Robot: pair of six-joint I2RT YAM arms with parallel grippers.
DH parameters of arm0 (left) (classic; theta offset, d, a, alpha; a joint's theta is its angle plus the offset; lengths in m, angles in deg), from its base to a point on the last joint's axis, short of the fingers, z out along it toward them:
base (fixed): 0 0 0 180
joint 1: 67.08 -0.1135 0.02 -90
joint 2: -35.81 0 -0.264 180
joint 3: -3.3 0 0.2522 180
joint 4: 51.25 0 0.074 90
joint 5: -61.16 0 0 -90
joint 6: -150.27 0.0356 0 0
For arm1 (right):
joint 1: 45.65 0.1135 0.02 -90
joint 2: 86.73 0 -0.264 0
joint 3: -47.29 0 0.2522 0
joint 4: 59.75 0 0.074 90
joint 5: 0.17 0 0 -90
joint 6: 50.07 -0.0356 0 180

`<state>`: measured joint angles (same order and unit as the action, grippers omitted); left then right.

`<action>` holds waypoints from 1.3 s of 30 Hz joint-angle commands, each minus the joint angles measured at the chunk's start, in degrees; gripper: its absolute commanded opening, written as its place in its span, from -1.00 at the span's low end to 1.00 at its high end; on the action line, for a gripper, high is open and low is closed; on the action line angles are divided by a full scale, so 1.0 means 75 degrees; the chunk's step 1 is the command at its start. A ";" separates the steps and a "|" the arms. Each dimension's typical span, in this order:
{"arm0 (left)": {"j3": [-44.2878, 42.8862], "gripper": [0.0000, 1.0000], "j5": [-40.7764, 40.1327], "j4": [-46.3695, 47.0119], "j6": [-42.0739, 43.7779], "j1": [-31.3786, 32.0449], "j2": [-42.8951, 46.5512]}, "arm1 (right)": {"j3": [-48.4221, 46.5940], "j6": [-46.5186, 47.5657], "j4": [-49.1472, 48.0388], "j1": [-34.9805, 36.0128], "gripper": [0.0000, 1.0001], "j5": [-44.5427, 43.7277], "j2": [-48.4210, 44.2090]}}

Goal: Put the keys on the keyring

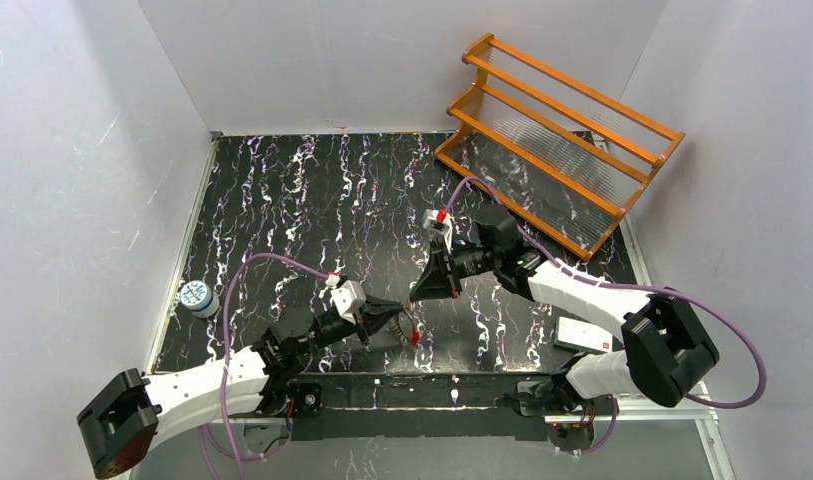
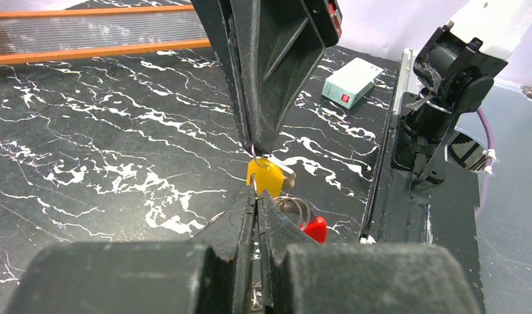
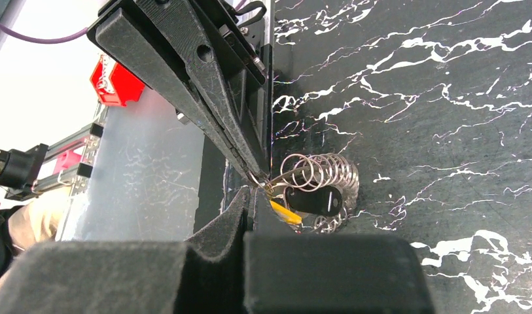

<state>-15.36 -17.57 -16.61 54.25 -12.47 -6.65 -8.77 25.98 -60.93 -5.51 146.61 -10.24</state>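
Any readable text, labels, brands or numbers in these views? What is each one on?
No text is legible in any view.
On the small white-and-pale-green box: a red mark at one end, too small to read.
On the round white-and-blue container: blue print on top, too blurred to read.

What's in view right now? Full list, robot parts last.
keys: two clear, one yellow head, one black head, bunched at the gripper tips
red piece: one, red, beside that bunch
keyring: one, silver wire coil, on the table against the keys
box: one, white with red mark, near right
rack: one, orange frame, clear shelves, far right corner
round container: one, white-blue, left edge
table: one, black, white veins
left gripper: black, shut, at the bunch
right gripper: black, shut, meeting the left
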 commanded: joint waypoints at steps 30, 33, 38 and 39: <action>-0.0261 -1.00 0.0106 0.0147 -0.0204 0.0020 0.0035 | -0.0639 0.0341 0.0706 0.0232 -0.97 -0.0420 0.0299; -0.0249 -1.00 0.0114 0.0144 -0.0217 0.0020 0.0037 | -0.0601 0.0322 0.0712 0.0228 -0.97 -0.0584 0.0263; -0.0237 -1.00 0.0124 0.0144 -0.0223 0.0020 0.0084 | -0.0505 0.0314 0.0653 0.0233 -0.97 -0.0802 0.0188; -0.0237 -1.00 0.0129 0.0138 -0.0217 0.0021 0.0083 | -0.0476 0.0305 0.0626 0.0237 -0.97 -0.0832 0.0175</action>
<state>-15.89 -17.51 -17.51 52.77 -12.51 -7.13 -11.04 27.88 -55.14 -3.89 142.98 -8.14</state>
